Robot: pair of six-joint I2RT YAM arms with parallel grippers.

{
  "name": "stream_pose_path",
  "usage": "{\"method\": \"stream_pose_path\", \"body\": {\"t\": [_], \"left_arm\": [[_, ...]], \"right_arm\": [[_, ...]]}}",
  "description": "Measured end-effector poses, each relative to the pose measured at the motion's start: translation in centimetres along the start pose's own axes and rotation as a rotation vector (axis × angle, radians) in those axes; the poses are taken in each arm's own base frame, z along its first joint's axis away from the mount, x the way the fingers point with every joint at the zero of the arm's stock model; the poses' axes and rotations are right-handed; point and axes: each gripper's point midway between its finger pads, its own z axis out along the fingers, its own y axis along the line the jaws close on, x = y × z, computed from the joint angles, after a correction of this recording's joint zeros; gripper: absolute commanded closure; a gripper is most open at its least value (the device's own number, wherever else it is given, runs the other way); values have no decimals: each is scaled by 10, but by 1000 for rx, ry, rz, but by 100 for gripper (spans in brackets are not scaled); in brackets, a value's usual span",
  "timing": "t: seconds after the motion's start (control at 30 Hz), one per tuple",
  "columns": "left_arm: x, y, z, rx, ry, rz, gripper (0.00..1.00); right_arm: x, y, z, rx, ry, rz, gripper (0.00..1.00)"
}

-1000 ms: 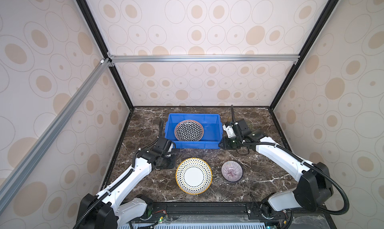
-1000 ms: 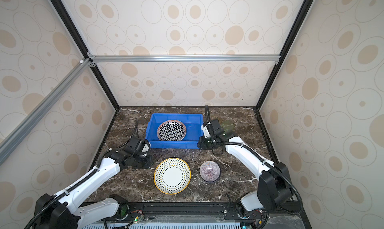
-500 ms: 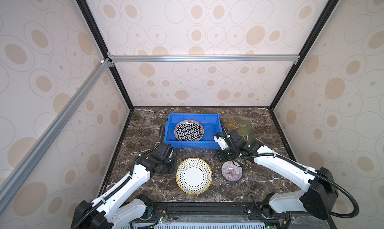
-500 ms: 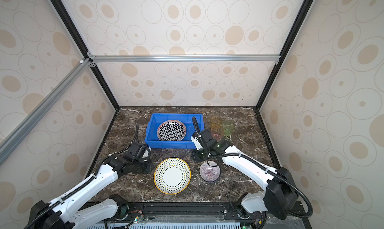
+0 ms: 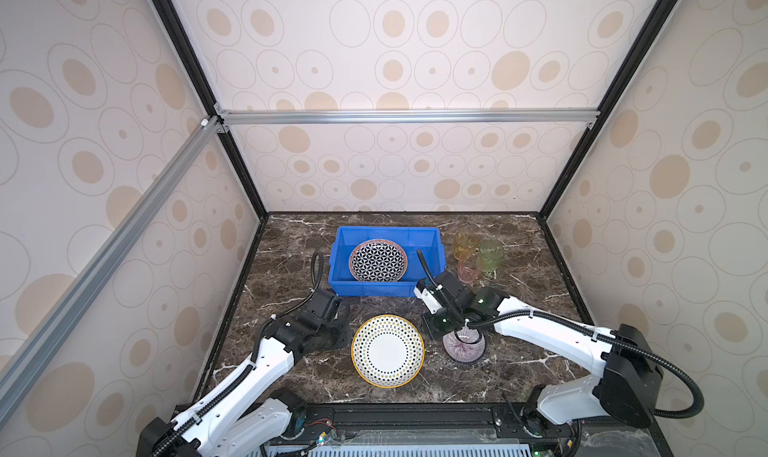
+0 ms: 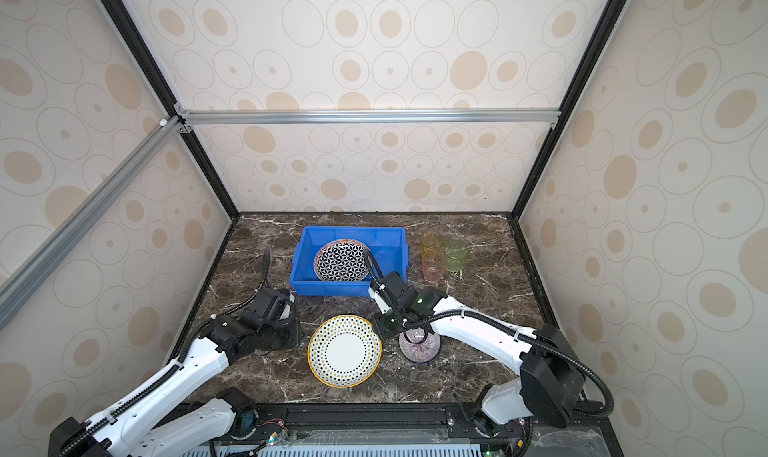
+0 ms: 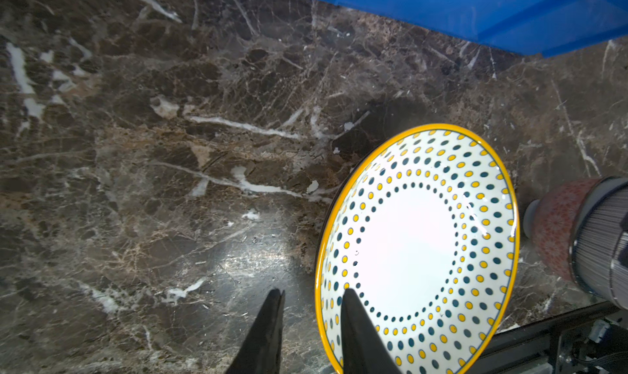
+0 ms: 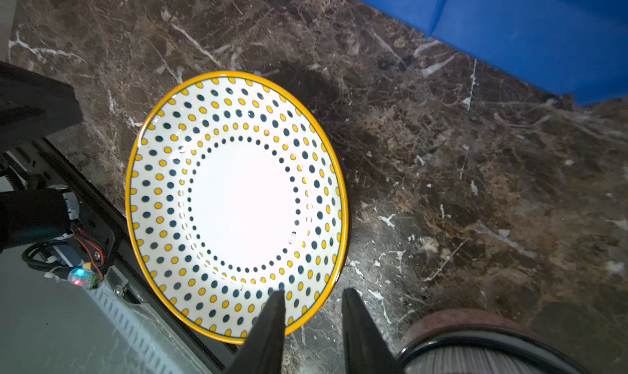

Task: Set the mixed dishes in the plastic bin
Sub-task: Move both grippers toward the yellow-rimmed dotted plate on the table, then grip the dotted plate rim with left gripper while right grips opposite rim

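The blue bin stands at the back middle of the marble table and holds only the lattice plate. The dotted plate lies on the table in front of the bin. Just to its right, the purple-rayed bowl is partly covered by the right arm's wrist and cable. Both wrist views cut the bowl off at the frame edge, where a reddish patterned wall also shows — whether this is one bowl or two nested ones cannot be told.

The yellow tumbler, green tumbler and pink tumbler cluster right of the bin, faint and see-through.

The left gripper has its jaws spread with the dotted plate's rim showing in the gap; whether they touch it cannot be told. The right gripper has its jaws apart with the dotted plate's rim showing in the gap too. In both top views the fingers are hidden under the wrists.
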Motion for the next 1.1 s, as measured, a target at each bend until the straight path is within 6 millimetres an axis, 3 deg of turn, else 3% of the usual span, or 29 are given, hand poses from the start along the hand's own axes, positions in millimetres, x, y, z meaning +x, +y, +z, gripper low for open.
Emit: {"method": "stream_pose_path", "body": {"t": [0.27,0.4,1.1], "left_arm": [[10,4,6,12,2,-52,71],[9,2,8,20,-1,-56,71],[18,-6,15,44,42,-35,69]], "right_arm": [[11,-14,13,59,31,14,72],[11,-15,22,59,40,26,79],[16,-17,52,52,81,60,83]]}}
